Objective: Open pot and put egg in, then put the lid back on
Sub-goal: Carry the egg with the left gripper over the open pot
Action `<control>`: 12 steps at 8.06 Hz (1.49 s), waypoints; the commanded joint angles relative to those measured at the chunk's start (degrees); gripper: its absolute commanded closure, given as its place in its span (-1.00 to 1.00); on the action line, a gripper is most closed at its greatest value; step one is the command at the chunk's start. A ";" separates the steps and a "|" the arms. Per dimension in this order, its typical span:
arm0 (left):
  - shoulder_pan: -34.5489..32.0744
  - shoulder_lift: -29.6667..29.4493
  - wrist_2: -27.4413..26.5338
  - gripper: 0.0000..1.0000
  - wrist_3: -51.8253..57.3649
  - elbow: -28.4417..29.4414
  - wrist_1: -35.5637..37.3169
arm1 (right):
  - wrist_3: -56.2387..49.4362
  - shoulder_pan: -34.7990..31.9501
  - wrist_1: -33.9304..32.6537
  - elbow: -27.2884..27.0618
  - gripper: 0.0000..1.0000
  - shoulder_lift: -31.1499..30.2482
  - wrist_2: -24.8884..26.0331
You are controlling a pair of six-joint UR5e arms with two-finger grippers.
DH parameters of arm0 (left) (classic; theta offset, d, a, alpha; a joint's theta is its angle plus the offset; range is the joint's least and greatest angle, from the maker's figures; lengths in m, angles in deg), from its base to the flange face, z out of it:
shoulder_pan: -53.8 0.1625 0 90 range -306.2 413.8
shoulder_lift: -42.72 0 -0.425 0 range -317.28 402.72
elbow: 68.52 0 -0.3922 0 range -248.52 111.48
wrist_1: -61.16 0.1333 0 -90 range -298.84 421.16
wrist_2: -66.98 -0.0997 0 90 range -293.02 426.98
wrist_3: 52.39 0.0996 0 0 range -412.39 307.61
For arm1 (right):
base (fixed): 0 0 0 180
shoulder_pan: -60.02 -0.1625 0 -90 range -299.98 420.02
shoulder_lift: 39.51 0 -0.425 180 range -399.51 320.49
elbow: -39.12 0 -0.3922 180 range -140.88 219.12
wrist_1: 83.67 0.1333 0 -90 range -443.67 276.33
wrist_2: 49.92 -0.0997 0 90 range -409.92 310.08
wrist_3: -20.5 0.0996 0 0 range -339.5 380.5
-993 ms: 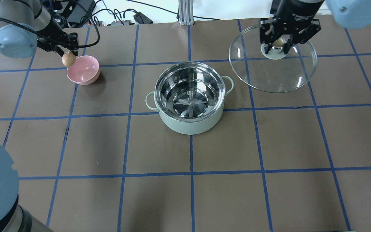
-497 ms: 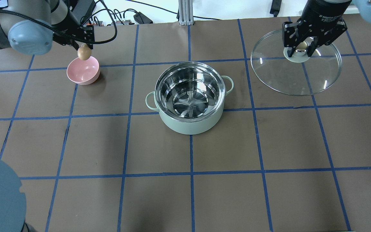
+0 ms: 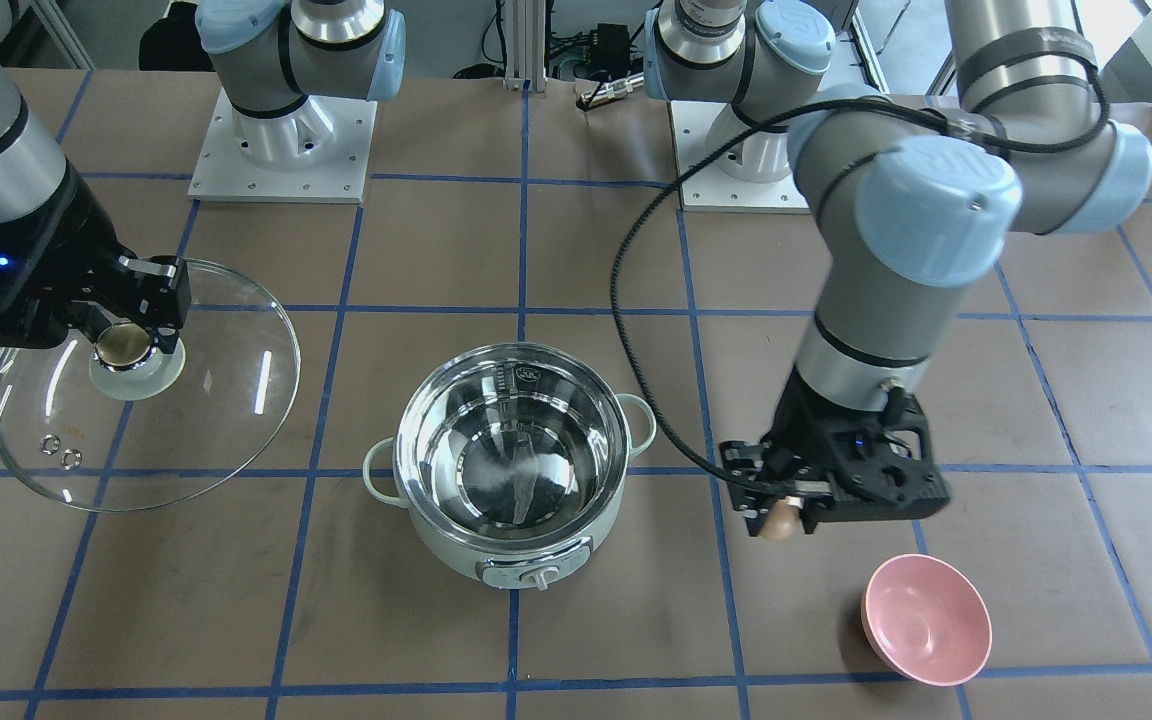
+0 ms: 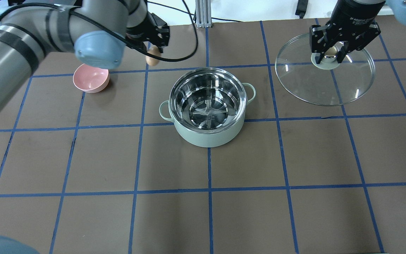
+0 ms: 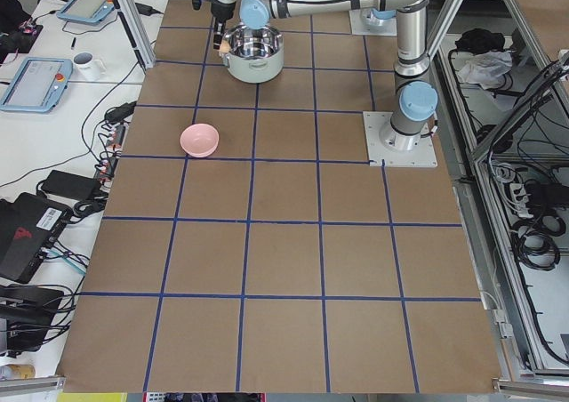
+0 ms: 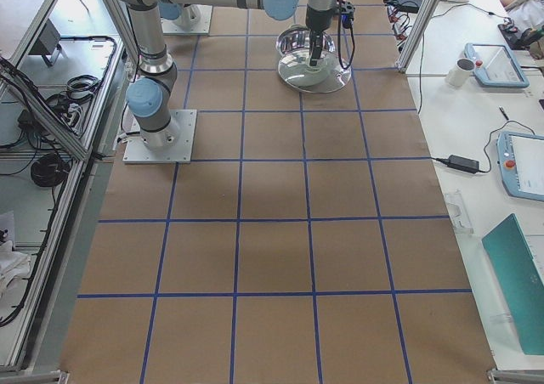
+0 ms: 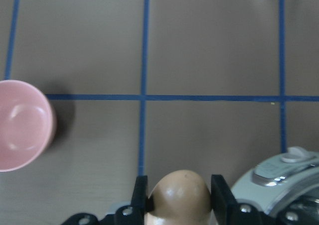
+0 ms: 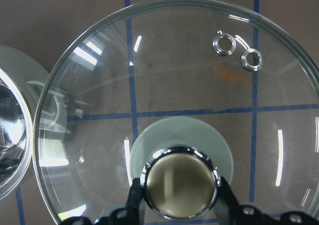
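The mint-green pot [image 4: 208,106] stands open at the table's middle, its steel inside bare; it also shows in the front view [image 3: 513,462]. My left gripper [image 4: 152,56] is shut on the tan egg [image 4: 152,58], held in the air between the pink bowl and the pot; the egg also shows in the front view [image 3: 781,520] and the left wrist view [image 7: 180,197]. My right gripper [image 4: 330,53] is shut on the knob of the glass lid [image 4: 324,76], held off to the pot's right; the lid also fills the right wrist view [image 8: 179,110].
An empty pink bowl [image 4: 91,80] sits left of the pot, also in the front view [image 3: 926,620]. Blue tape lines grid the brown table. Cables and a metal post [image 4: 203,12] lie at the far edge.
My left gripper has carried the egg rightward from above the pink bowl toward the pot. The right gripper with the lid moved right earlier and now holds nearly still.
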State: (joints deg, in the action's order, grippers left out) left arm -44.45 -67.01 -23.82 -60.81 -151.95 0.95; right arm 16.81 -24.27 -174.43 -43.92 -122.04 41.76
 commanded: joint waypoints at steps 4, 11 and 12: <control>-13.72 -1.53 0.27 0.18 -11.44 -3.31 0.09 | -1.57 0.00 0.32 -0.10 1.00 0.00 0.96; -13.90 -1.01 0.01 -1.00 -11.10 -3.50 0.36 | -1.86 -0.17 0.23 -0.01 1.00 -0.18 1.06; -13.72 0.73 -0.08 -1.00 -10.40 -3.06 0.27 | -1.85 -0.61 0.32 -0.01 1.00 -0.53 0.88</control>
State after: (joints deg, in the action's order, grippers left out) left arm -58.32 -68.01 -23.72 -72.20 -155.45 1.30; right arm 14.78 -24.37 -174.19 -43.93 -122.17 43.25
